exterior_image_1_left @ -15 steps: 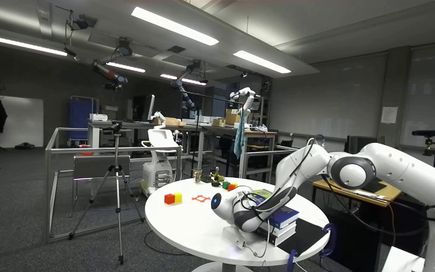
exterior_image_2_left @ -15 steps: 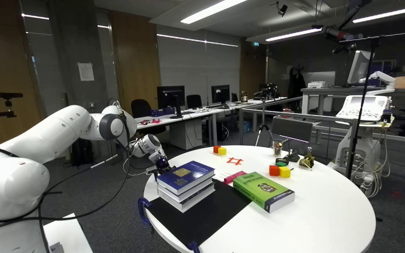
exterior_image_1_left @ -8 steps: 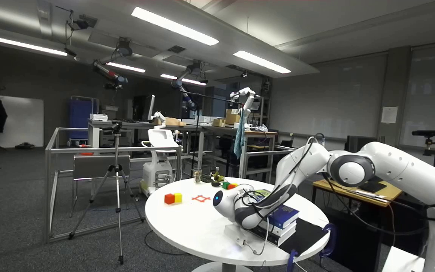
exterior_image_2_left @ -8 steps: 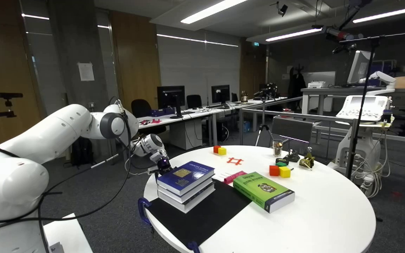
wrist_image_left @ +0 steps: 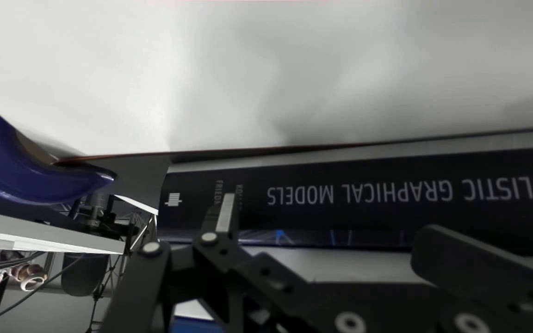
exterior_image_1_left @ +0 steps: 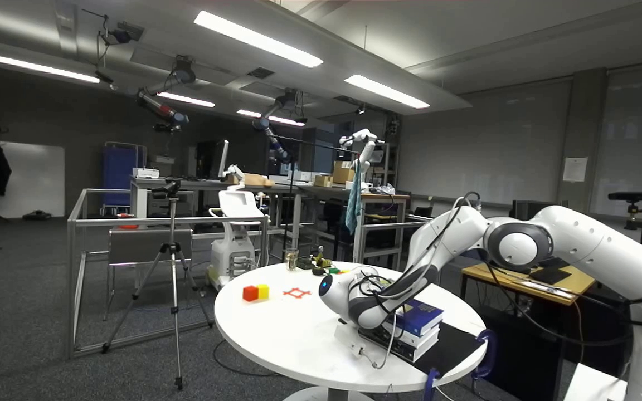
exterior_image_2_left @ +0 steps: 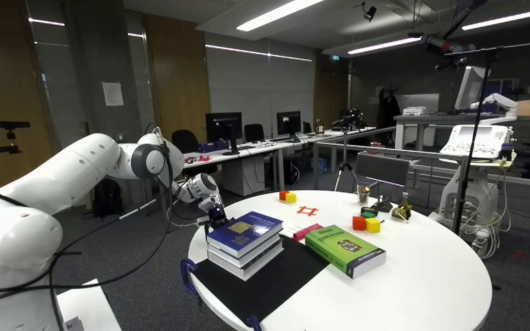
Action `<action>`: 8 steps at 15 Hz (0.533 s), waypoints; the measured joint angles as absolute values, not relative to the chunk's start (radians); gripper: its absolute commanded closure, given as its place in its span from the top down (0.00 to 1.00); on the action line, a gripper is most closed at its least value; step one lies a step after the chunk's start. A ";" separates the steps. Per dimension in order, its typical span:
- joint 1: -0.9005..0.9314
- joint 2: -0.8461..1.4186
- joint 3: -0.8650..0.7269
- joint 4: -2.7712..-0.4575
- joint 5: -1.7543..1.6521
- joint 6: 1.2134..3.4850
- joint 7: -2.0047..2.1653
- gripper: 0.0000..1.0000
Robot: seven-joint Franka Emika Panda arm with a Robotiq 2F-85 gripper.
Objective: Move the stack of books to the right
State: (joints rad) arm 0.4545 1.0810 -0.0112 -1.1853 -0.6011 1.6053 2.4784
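Observation:
The stack of books stands on the black mat near the table edge, seen in both exterior views [exterior_image_2_left: 245, 233] [exterior_image_1_left: 421, 318]. Its top cover is dark blue with a gold-green patch, and white page edges show below. In the wrist view a black spine with upside-down "GRAPHICAL MODELS" lettering belongs to the stack [wrist_image_left: 354, 194]. My gripper [wrist_image_left: 326, 222] has its fingers wide apart, with nothing between them, facing this spine. In an exterior view the gripper [exterior_image_2_left: 216, 221] is low beside the stack's far left side, its tips partly hidden by the books. Whether it touches is hard to tell.
A green book [exterior_image_2_left: 345, 250] lies on the round white table [exterior_image_2_left: 430, 276], near a pink roll [exterior_image_2_left: 307, 231]. Red and yellow blocks [exterior_image_2_left: 366, 224] and an orange-red frame [exterior_image_2_left: 308, 211] lie farther back. Blue clamps [exterior_image_2_left: 188, 276] grip the edge by the black mat [exterior_image_2_left: 265, 294].
The arm and gripper have moved slightly to the right in both exterior views. The stack has shifted a little to the right in both too. The green book has not moved.

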 measured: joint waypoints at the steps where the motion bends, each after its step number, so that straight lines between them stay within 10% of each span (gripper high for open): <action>1: 0.450 1.077 -0.011 -1.188 -0.595 1.605 2.483 1.00; 8: 0.422 1.058 -0.011 -1.206 -0.575 1.606 2.501 1.00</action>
